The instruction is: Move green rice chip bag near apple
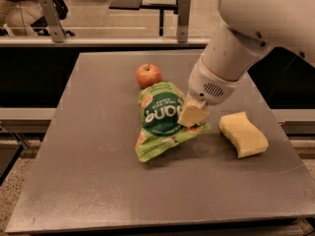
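The green rice chip bag (160, 119) lies tilted near the middle of the grey table (88, 181), its top edge right next to the red-orange apple (148, 75) at the back. My gripper (193, 116) comes down from the upper right on a big white arm and is shut on the bag's right edge. The bag's right side looks a little lifted and its lower left corner rests on the table.
A wavy pale-yellow sponge (243, 134) lies on the table to the right of the bag. A metal rail (98, 41) runs behind the table's far edge. Chairs and desk legs stand in the background.
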Robot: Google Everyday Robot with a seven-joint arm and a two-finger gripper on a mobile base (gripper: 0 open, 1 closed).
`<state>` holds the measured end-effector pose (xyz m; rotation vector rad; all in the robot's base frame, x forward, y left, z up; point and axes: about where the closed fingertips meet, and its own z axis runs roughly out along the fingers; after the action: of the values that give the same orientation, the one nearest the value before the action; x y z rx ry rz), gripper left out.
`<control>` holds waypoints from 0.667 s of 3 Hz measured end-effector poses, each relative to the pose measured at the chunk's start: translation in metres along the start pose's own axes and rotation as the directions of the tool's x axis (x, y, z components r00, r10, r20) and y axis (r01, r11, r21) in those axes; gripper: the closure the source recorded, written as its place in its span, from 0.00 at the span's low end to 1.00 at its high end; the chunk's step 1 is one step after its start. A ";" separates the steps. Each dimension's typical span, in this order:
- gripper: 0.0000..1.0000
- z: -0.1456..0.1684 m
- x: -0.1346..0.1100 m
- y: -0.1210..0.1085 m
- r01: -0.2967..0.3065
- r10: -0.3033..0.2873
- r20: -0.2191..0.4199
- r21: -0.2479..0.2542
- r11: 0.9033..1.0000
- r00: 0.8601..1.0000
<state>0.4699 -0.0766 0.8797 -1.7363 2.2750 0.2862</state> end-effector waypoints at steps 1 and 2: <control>1.00 0.000 0.001 -0.001 -0.001 0.001 0.000 0.000 1.000 1.000; 0.85 0.000 0.000 0.000 0.001 -0.001 0.000 0.001 1.000 1.000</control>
<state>0.4700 -0.0767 0.8798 -1.7368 2.2740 0.2846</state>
